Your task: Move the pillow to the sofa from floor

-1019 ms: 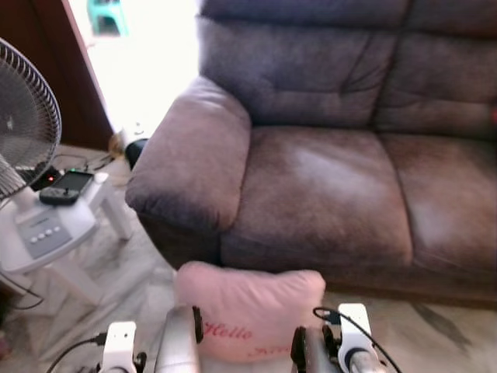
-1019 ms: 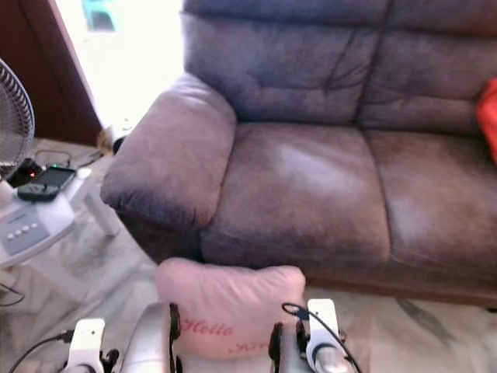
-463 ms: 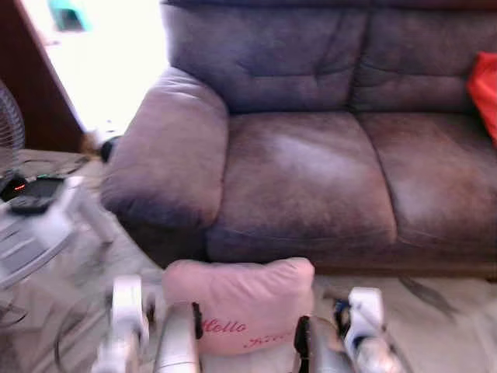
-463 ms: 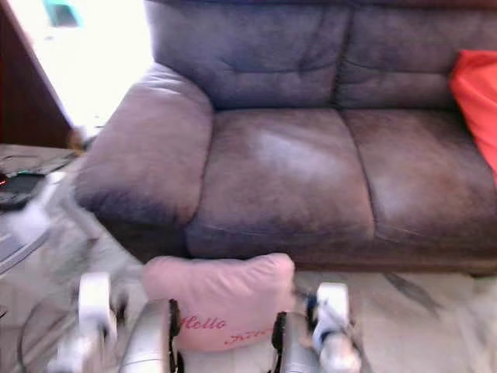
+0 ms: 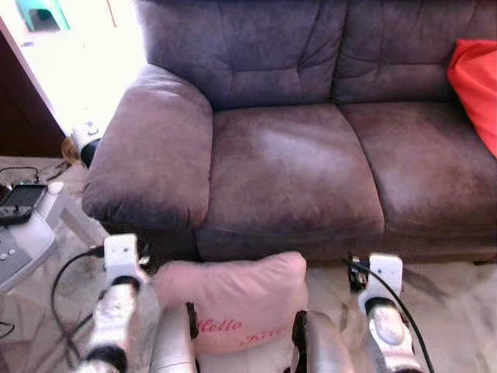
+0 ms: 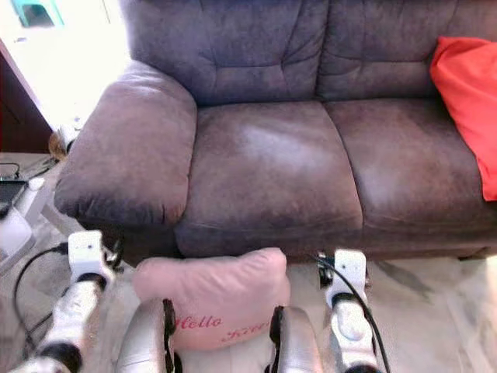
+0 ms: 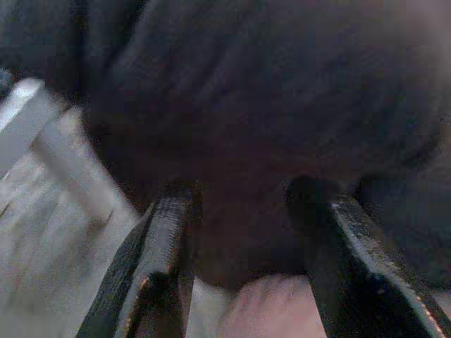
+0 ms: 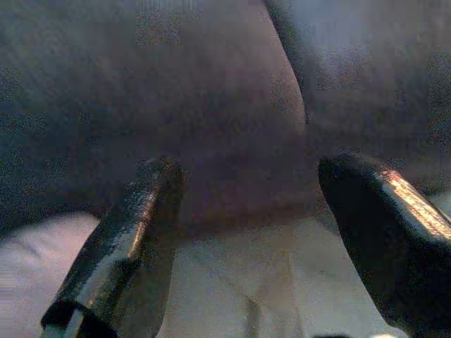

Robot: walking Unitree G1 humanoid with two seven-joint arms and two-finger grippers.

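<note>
**Layout: pillow before sofa, between the two arms**

The sofa [image 5: 295, 155] is placed across the far side of the scene. The pillow [image 5: 233, 299] is seen just before its front edge, below the left seat, between the left arm [image 5: 116, 311] and the right arm [image 5: 384, 318]. A cushion [image 6: 466, 93] is set on the sofa's right seat, against the backrest. A small table [image 5: 27, 233] is placed left of the sofa's armrest, with a device [image 5: 19, 203] on it.

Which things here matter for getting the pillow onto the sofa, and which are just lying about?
For the job: pink pillow, sofa, left gripper, right gripper.
Just lying about: red cushion, phone, white stool.
</note>
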